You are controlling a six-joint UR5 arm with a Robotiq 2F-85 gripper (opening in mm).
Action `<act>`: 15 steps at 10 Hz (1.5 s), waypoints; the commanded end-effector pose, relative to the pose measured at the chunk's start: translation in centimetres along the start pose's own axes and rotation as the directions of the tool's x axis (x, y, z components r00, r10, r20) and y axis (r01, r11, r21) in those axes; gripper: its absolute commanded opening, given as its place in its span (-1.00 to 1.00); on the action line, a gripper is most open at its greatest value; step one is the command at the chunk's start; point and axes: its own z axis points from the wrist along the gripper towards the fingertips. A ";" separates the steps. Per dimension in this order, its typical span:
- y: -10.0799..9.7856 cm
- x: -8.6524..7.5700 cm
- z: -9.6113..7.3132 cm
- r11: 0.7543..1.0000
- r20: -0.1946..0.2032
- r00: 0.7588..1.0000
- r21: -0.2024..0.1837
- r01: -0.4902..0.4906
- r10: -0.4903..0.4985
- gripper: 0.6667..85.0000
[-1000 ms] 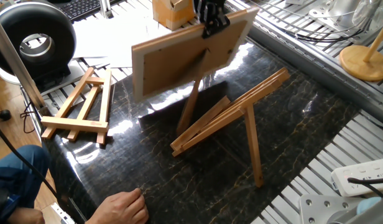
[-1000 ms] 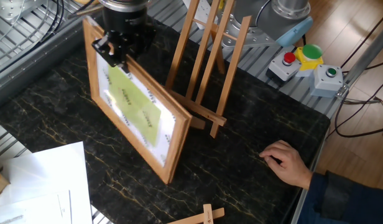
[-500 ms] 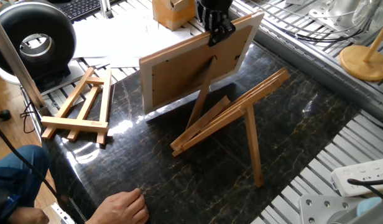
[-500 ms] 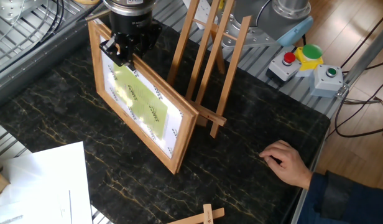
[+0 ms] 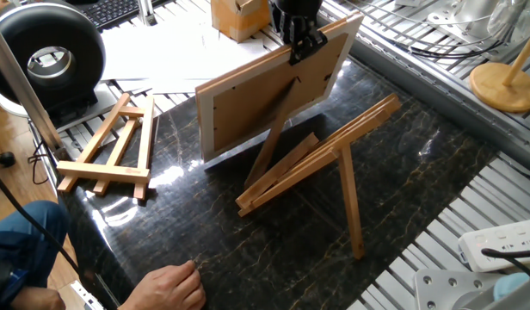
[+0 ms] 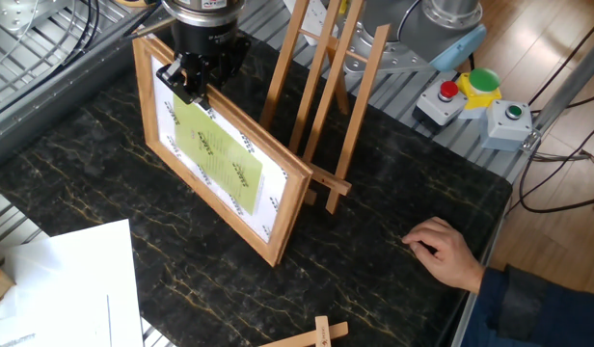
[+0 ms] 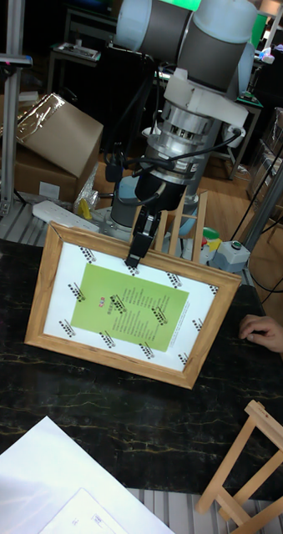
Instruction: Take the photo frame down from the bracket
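The photo frame (image 5: 265, 99) (image 6: 220, 159) (image 7: 128, 309) is a light-wood frame holding a white sheet with a green card. It stands tilted on the dark marble table, its strut leg (image 5: 274, 138) reaching down behind it. My gripper (image 5: 301, 45) (image 6: 188, 77) (image 7: 139, 246) is shut on the middle of its top edge. The bracket (image 5: 321, 155) (image 6: 321, 87), a slatted tripod easel, stands just behind the frame and apart from it, with nothing on its ledge (image 6: 321, 178).
A smaller folded easel (image 5: 110, 151) lies at the table's edge. A person's hand (image 6: 446, 251) (image 5: 170, 284) rests on the table. White paper (image 6: 66, 280) lies at a corner. A box with red and green buttons (image 6: 471, 96) sits past the table.
The frame has moved a little sideways with my gripper. In the last half second it only settled.
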 end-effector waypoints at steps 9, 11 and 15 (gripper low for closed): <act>-3.0 -1.3 0.5 0.999 0.012 1.000 0.044 0.028 -0.029 -0.99; -2.7 -1.9 1.2 1.000 0.038 0.999 0.014 0.021 -0.022 -0.99; -1.4 -2.5 1.0 0.998 0.087 0.996 -0.046 0.035 -0.030 -0.99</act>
